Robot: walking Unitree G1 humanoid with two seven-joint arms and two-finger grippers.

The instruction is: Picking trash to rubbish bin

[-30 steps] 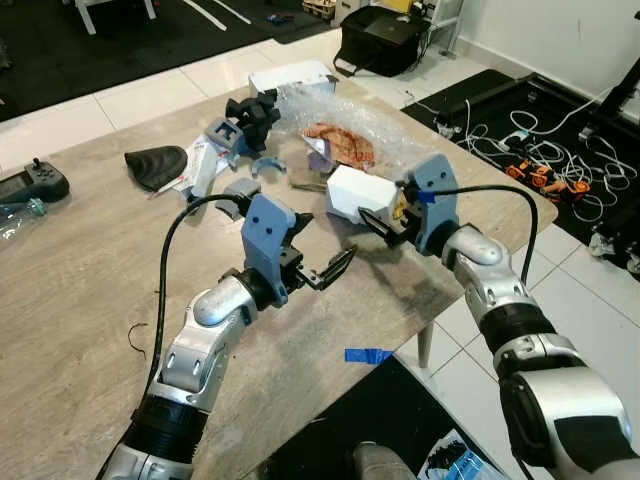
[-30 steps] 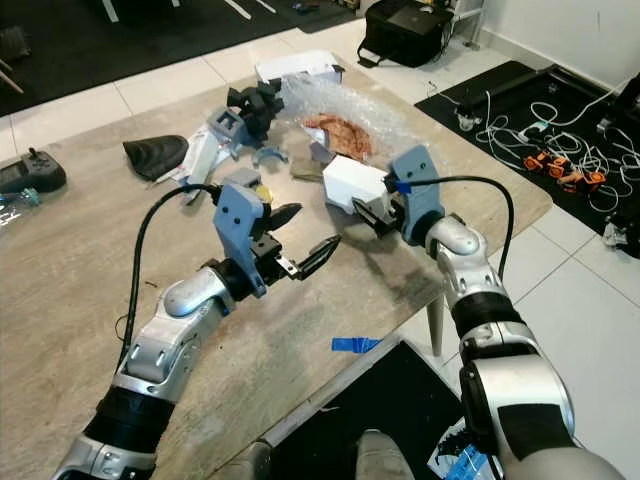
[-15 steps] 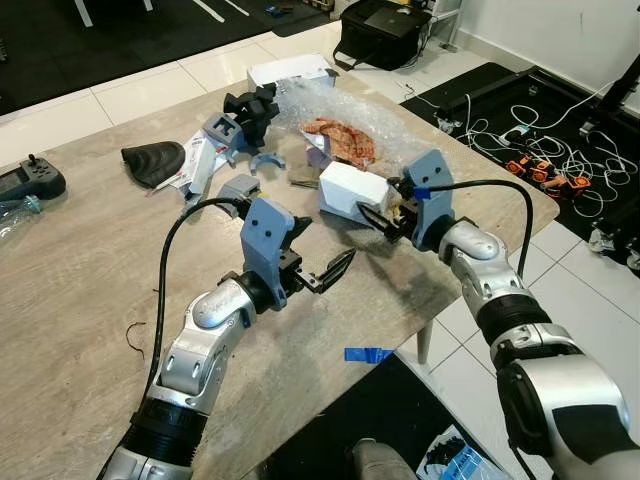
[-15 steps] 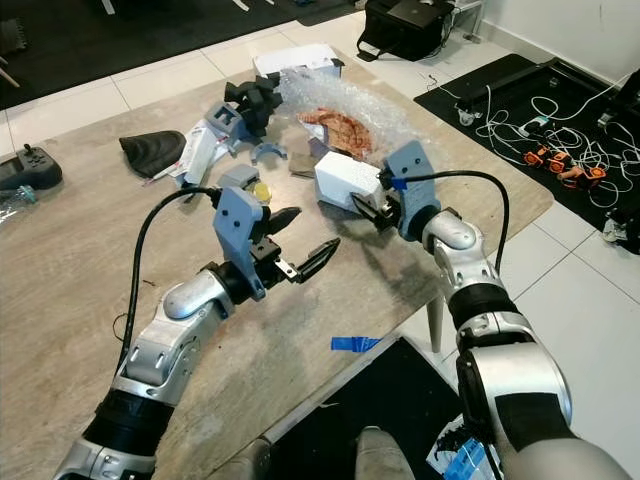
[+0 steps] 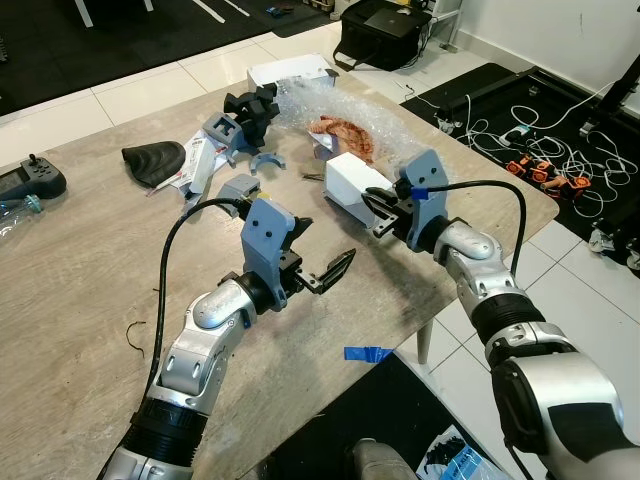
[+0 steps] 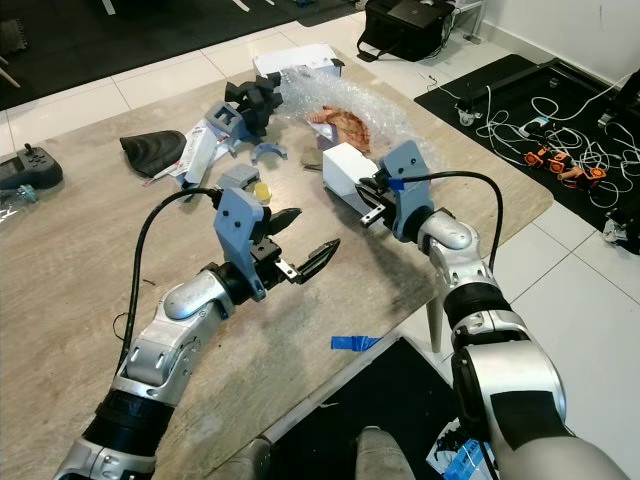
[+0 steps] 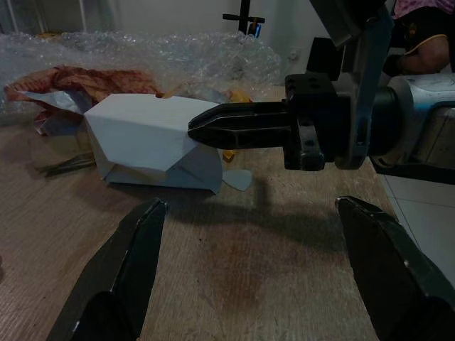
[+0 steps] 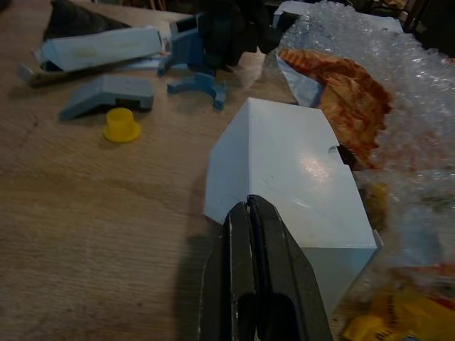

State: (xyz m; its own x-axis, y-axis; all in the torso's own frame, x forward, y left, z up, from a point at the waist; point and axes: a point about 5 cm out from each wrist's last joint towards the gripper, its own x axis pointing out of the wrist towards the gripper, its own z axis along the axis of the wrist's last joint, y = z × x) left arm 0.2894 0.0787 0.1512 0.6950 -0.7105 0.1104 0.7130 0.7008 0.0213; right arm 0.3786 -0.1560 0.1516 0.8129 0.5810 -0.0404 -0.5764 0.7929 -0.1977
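— Where do your hands stand?

— Your left hand hovers mid-counter, fingers spread apart, likely ready to help. Your right hand, fingers pressed together, noses against the white box near the right edge.

— Any bin?

— None visible; bubble wrap holds crumpled wrappers behind the box.
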